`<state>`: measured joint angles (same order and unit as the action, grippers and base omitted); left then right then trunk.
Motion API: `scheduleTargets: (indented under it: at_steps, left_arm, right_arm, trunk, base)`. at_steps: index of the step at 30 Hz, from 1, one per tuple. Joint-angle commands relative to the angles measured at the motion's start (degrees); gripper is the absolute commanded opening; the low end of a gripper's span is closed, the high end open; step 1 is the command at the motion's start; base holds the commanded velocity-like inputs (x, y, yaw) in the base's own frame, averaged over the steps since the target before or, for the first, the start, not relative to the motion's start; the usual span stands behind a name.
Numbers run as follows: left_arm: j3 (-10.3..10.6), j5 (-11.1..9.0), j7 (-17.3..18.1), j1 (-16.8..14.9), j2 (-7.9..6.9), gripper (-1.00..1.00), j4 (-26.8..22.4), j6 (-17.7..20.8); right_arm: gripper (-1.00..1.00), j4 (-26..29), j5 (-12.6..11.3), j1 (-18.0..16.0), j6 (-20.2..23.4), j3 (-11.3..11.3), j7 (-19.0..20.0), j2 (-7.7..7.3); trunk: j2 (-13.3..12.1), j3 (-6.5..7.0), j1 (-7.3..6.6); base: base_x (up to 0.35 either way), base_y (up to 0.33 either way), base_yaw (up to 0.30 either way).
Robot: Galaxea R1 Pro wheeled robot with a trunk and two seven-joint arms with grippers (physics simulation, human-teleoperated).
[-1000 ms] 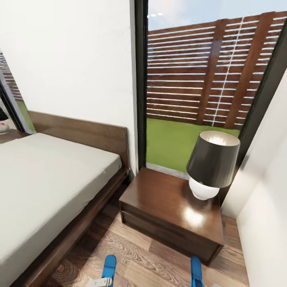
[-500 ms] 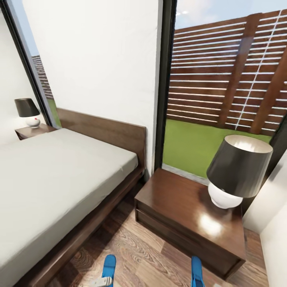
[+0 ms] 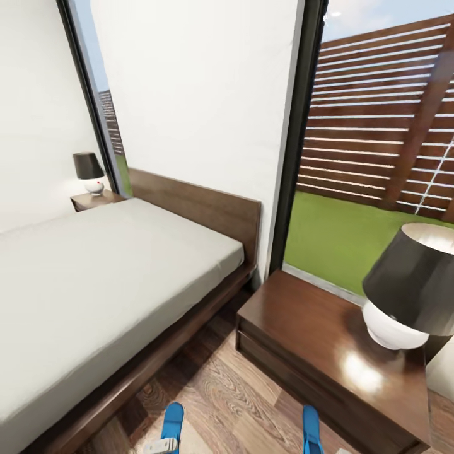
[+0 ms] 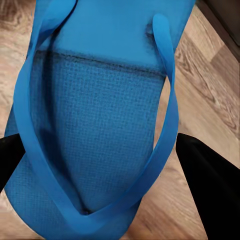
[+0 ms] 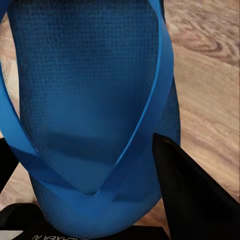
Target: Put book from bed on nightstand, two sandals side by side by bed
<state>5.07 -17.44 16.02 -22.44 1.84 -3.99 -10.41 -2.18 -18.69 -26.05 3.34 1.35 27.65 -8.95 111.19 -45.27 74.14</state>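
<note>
While the head view looks down over the bedroom, the bed [image 3: 107,277] fills the left and centre of the frame, its pale mattress bare, with no book to be seen on it. A nightstand [image 3: 315,343] sits at lower right, just beside the bed frame, carrying a dark-shaded lamp [image 3: 413,284]; a second nightstand [image 3: 94,200] with its own small lamp [image 3: 88,171] stands at upper left. At the bottom edge two blue sandals poke up, the left sandal [image 3: 171,421] and the right sandal [image 3: 310,425], well apart from each other

Through the left wrist view, the left sandal [image 4: 100,115] hangs over the plank floor [image 4: 210,95], and the left gripper [image 4: 95,165] has a dark finger [image 4: 207,180] on each side of the sole, clamped on it near the strap fork

From the right wrist view, the right gripper [image 5: 85,185] likewise pinches the right sandal [image 5: 90,95] at its edges

These flip-flops look light, thin and bendy, likely to flop; a hold across the sole near the middle seems safest
</note>
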Motion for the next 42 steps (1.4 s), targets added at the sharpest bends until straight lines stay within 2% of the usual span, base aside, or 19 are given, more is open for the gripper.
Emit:
scheduleTargets:
  at_steps: [1,42]
  left_arm:
    - [0.5,-0.6,0.2,-0.1,0.04,-1.00,0.1,-0.2]
    - [0.5,-0.5,0.2,-0.1,0.09,-1.00,0.1,-0.2]
  right_arm:
    - [-1.00,-0.1,-0.6,-0.1,0.4,0.1,0.3,-0.04]
    - [-1.00,-0.1,-0.6,-0.1,0.4,0.1,0.3,-0.11]
  trunk:
    - [0.0,-0.05,-0.01]
    - [0.0,-0.05,-0.01]
  base:
    - [0.000,0.000,0.294]
    - [0.000,0.000,0.294]
